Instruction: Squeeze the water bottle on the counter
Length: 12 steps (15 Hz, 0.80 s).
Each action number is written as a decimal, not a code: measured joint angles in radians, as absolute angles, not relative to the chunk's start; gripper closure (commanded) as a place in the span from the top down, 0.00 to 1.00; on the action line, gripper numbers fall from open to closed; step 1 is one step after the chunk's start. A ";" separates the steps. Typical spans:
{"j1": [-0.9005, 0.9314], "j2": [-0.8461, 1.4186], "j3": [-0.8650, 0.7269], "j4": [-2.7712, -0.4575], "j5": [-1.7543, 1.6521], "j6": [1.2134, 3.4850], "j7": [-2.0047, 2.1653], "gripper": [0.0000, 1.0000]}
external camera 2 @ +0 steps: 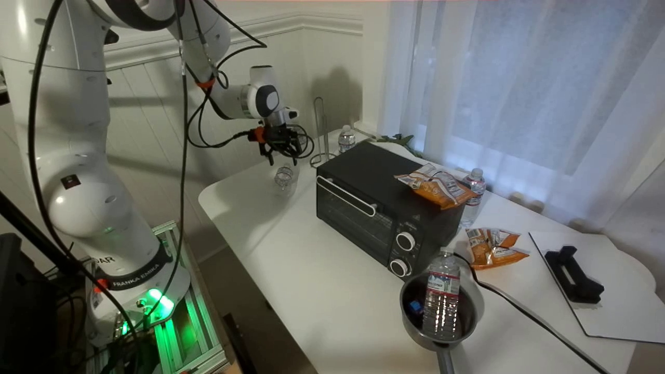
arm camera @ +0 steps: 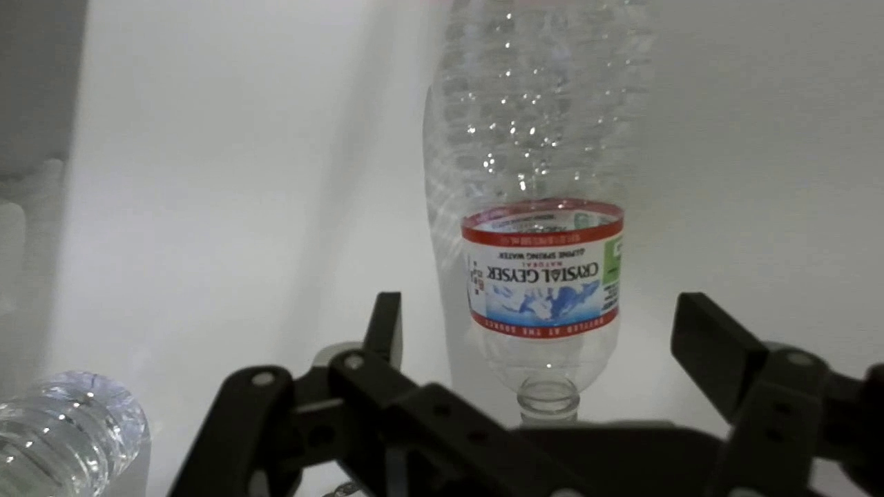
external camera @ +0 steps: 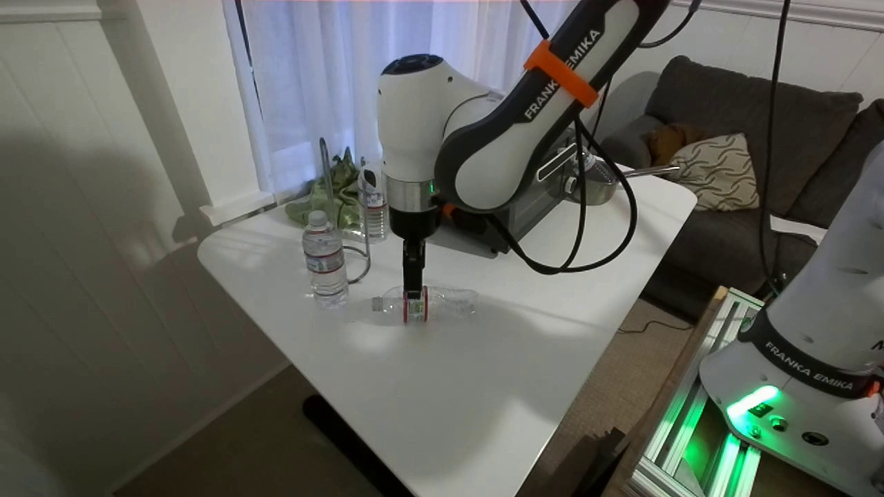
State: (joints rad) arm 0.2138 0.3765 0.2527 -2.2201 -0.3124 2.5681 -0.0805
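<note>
1 bottle [external camera 2: 441, 298] in the saucepan [external camera 2: 468, 311], 1 water bottle [arm camera: 542, 214] sideways under the tool [arm camera: 539, 314], jaws apart.

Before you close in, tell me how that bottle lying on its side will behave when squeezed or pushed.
The water bottle looks like thin clear plastic, so it will probably dent in the gripper. No water is evident inside, so it's likely light for its size. Its rounded side rests on the smooth counter, so a nudge could roll it.

Pale curtains [external camera 2: 530, 93], grey sofa [external camera: 787, 166]
</note>
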 measured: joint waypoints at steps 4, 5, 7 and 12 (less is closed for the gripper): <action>0.215 0.417 0.252 -2.198 -0.312 2.588 -0.112 1.00; 0.215 0.428 0.252 -2.191 -0.312 2.588 -0.117 1.00; 0.215 0.445 0.251 -2.180 -0.312 2.590 -0.128 1.00; 0.219 0.497 0.245 -2.155 -0.313 2.614 -0.152 1.00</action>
State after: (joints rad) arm 0.2187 0.4966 0.2449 -2.1553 -0.3128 2.6144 -0.1516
